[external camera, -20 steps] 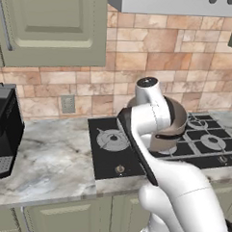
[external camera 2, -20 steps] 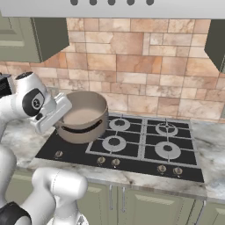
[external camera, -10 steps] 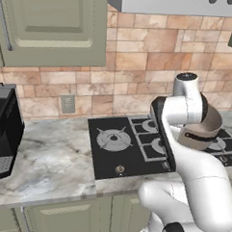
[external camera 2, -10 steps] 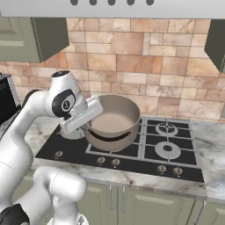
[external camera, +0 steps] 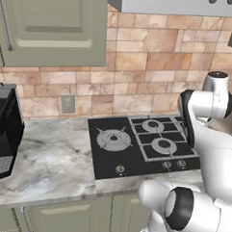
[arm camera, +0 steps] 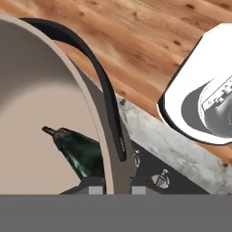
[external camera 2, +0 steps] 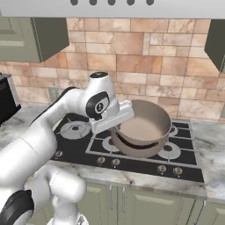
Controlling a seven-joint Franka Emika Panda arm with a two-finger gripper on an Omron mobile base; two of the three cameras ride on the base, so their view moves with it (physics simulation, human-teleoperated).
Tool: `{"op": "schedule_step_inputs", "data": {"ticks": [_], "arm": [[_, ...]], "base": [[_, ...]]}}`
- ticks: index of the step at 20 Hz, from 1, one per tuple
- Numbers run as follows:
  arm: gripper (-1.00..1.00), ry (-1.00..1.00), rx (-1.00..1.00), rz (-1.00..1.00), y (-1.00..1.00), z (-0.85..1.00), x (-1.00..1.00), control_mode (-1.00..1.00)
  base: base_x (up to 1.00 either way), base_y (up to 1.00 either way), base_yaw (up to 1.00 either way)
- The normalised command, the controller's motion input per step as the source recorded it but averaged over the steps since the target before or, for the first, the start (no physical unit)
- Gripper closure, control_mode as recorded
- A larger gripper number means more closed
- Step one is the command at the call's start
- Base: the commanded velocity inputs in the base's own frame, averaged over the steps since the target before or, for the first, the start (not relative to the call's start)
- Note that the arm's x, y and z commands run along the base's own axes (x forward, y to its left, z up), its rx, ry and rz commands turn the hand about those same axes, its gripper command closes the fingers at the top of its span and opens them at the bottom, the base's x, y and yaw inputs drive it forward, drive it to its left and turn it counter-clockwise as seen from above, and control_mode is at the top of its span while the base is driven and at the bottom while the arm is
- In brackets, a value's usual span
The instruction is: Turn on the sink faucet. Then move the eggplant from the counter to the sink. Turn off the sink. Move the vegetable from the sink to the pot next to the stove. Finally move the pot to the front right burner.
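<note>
The gripper was clamped on the rim of the pot — the eggplant lay inside it. The pot hung tilted over the front right of the stove, clear of the grates — brick wall behind.

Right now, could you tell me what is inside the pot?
The eggplant lies inside the pot, seen in the hand view. Its lower end is hidden behind the pot's wall.

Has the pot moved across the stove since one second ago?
Yes. In the right base view the pot has gone rightward over the stove, from the left burners to the right ones.
</note>
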Motion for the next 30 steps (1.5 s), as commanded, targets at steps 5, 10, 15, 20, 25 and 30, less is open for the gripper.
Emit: {"op": "schedule_step_inputs", "data": {"ticks": [5,10,15,20,25,30], "arm": [[1.0,0.06,0.03,-0.19,-0.63,-0.07,0.36,-1.0],[1.0,0.05,0.0,-0.04,-0.32,-0.18,0.45,-1.0],[1.0,0.01,0.0,-0.05,-0.31,-0.35,0.27,-1.0],[1.0,0.0,-0.01,-0.05,-0.32,-0.41,0.26,-1.0],[1.0,-0.03,-0.04,-0.02,-0.25,-0.35,0.24,-1.0],[1.0,-0.05,-0.07,0.0,-0.21,-0.31,0.27,-1.0]], "base": [[0.0,0.0,0.0],[0.0,0.0,0.0],[0.0,0.0,0.0],[0.0,0.0,0.0],[0.0,0.0,0.0],[0.0,0.0,0.0]]}}
